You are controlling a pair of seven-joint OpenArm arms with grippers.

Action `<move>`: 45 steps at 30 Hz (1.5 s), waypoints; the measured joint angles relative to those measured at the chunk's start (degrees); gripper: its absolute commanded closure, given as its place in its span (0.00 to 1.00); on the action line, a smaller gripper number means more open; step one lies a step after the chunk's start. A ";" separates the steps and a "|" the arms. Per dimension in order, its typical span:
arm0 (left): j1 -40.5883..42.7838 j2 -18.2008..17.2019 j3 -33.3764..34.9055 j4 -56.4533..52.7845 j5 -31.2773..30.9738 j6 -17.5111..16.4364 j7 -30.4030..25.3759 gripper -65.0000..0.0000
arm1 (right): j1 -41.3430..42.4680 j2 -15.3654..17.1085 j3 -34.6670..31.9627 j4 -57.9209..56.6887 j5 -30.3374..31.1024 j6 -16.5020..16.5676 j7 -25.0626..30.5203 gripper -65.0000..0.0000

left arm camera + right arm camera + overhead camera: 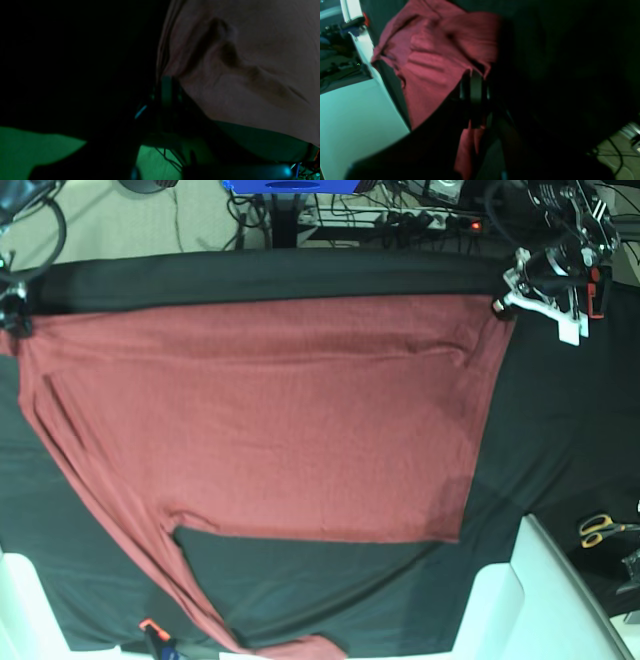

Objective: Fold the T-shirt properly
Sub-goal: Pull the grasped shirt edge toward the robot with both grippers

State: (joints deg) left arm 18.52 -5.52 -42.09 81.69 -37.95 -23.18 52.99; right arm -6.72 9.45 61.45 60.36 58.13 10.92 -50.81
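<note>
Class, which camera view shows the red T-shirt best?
The base view: the T-shirt lies spread across the black cloth, one sleeve trailing. The right wrist view shows only a bunched, blurred part; the left wrist view a dim, washed-out fold.

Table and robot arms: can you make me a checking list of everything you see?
Surface: black cloth covers the table.
Job's things: T-shirt stretched wide, one sleeve trailing toward the near edge.
Clutter: scissors on the cloth's edge.
Grippers: left gripper and right gripper each shut on a far corner of the shirt.
Cables: tangle beyond the table.
Surroundings: blue stand behind.
</note>
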 measured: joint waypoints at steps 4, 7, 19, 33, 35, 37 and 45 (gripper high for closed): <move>0.92 -0.13 0.04 0.09 -0.33 -0.02 -0.04 1.00 | -0.59 -0.02 -0.02 0.55 0.57 0.02 0.17 1.00; 2.51 0.04 0.07 1.68 -0.39 0.00 -0.04 1.00 | -1.86 -0.02 -0.04 0.55 0.59 0.04 0.15 1.00; 5.29 0.04 0.07 6.05 -0.20 -0.02 0.26 1.00 | -4.33 -0.15 -0.33 0.79 0.39 0.04 -0.02 1.00; 6.60 -0.04 0.13 6.32 -0.20 -0.04 -0.02 1.00 | -6.49 -0.13 -0.59 1.18 0.42 0.11 0.17 1.00; 6.62 -0.02 0.13 6.32 -0.20 -0.04 -0.02 1.00 | -6.99 -0.15 -0.59 1.18 0.37 0.07 0.13 1.00; 6.60 -0.02 0.13 6.29 -0.22 -0.04 -0.02 1.00 | -6.99 -0.15 -0.59 1.18 0.37 0.04 0.07 1.00; 6.60 -0.02 0.13 6.21 0.04 -0.02 -0.02 1.00 | -6.69 -0.15 -0.59 1.14 0.33 0.02 0.24 0.80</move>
State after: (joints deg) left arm 25.12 -5.54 -41.95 87.90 -37.91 -23.20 52.97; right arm -13.41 9.30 60.86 61.49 58.46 10.94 -50.57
